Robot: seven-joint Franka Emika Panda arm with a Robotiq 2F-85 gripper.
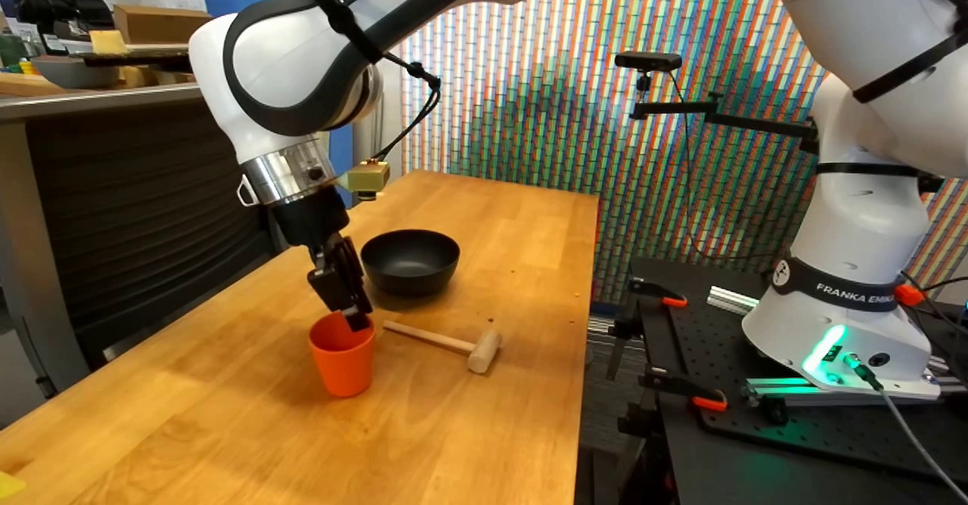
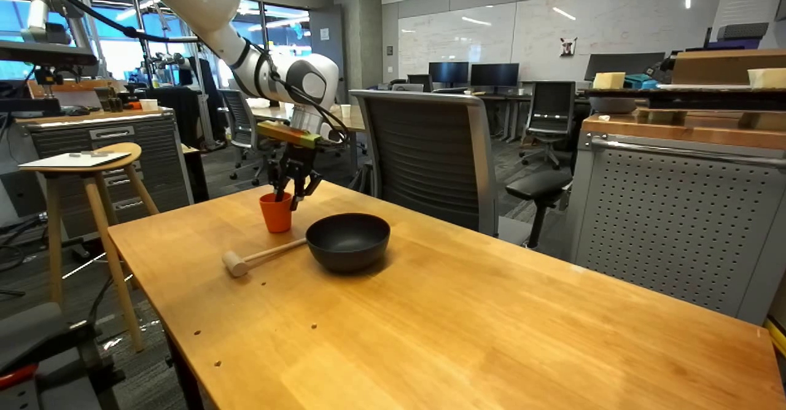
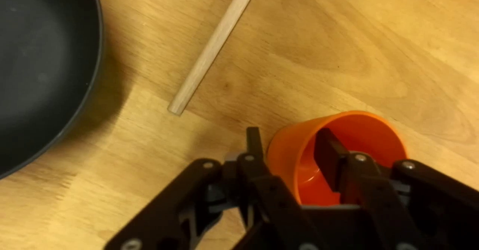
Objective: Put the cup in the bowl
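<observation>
The orange-red cup (image 1: 342,361) stands upright on the wooden table in both exterior views (image 2: 276,216). The black bowl (image 1: 411,272) stands beside it, apart from it, also in both exterior views (image 2: 347,247). In the wrist view the bowl (image 3: 33,74) is at the left and the cup (image 3: 286,151) is at the lower right. My gripper (image 3: 289,134) is open and straddles the cup's wall on the bowl side. One finger is inside the cup and the other is outside, with gaps to the wall. In an exterior view the gripper (image 2: 287,202) points down at the cup's rim.
A wooden mallet (image 1: 484,351) lies near the cup and bowl, its handle end (image 3: 179,106) between them in the wrist view. A chair (image 2: 427,158) stands close to the table's (image 2: 491,330) far long side. The bowl is empty.
</observation>
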